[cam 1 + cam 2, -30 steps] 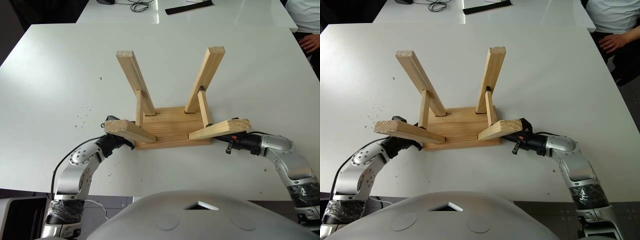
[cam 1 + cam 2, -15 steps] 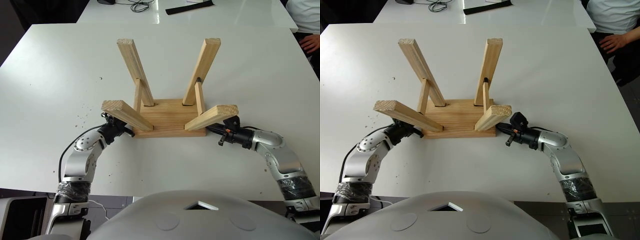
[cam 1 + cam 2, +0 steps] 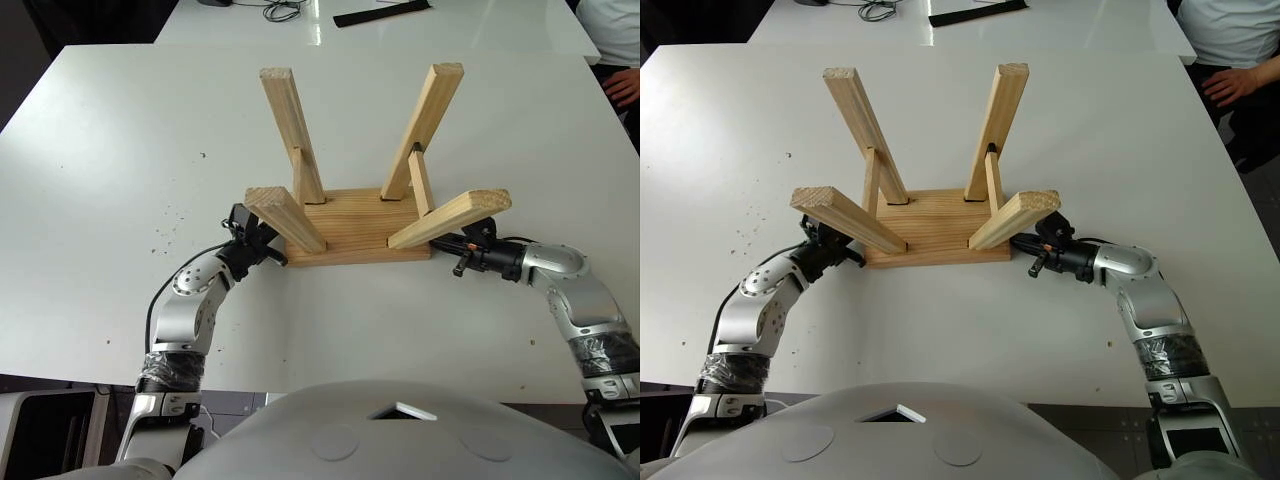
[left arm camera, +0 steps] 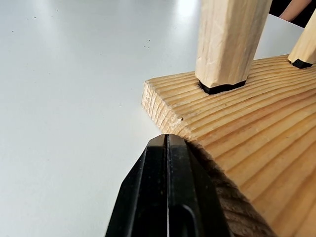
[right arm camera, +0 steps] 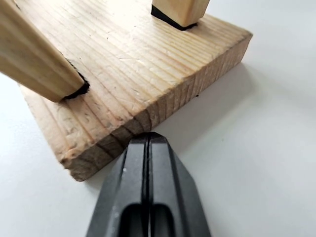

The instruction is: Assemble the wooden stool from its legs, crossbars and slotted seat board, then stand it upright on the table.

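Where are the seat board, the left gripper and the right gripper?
seat board (image 3: 355, 222), left eye view, bare face between the legs.
left gripper (image 4: 167, 139), left wrist view, shut tips at board edge.
right gripper (image 5: 148, 138), right wrist view, shut tips at board edge.

Closed left pincer (image 4: 167, 143) touching seat board (image 4: 237, 128) edge, leg (image 4: 231, 42) slotted

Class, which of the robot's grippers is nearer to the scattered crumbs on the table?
Left. The left gripper sits at the left edge of the seat board, on the side of the crumbs; the right gripper is at the opposite edge, farther off.
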